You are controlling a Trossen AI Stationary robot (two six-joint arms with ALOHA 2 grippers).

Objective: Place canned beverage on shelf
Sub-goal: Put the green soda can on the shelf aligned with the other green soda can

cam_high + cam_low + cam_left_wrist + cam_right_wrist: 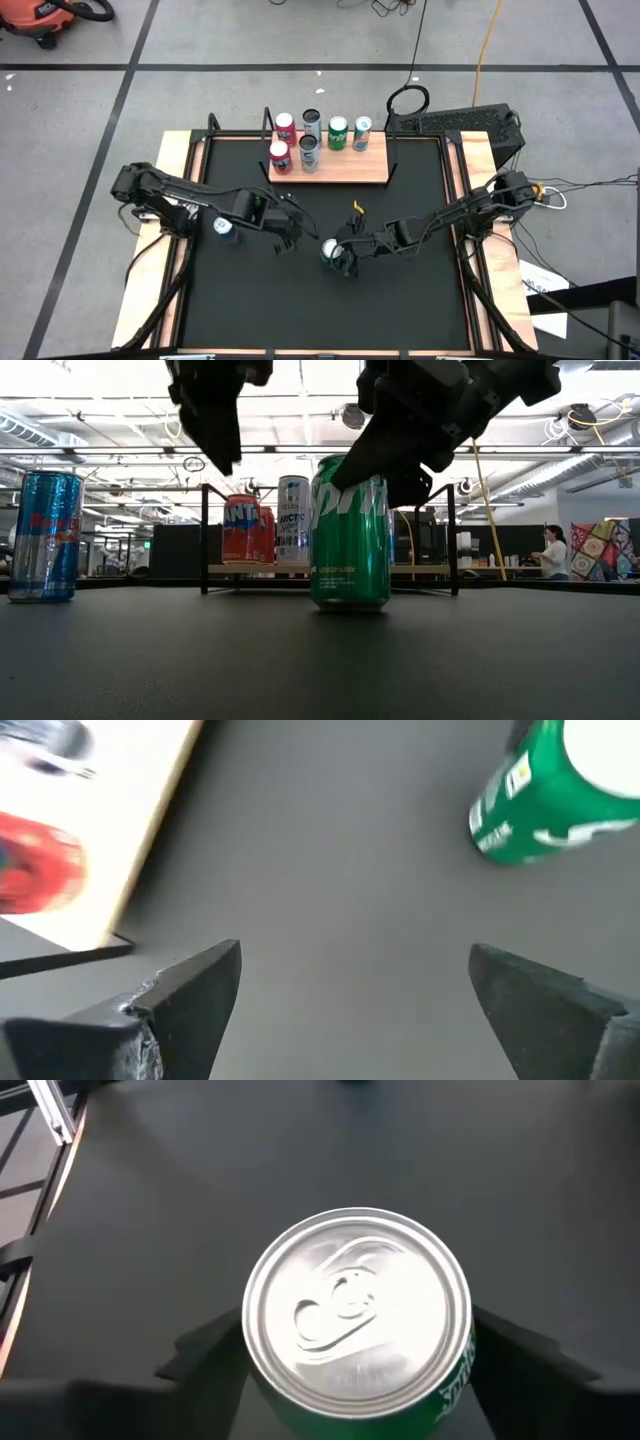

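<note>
Overhead, the right gripper (355, 1370) has its jaws wide astride the upright green can (358, 1320), apparently not yet clamped.

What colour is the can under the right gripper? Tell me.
Green, with a silver top. The can shows best in the low view, standing on the table beneath the right gripper.

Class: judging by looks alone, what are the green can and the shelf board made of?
Green can: probably aluminium; its bare silvery lid with pull tab shines, its side carries glossy green print. Shelf board: seemingly light wood, matte and pale tan, with thin black rod ends, probably metal.
</note>
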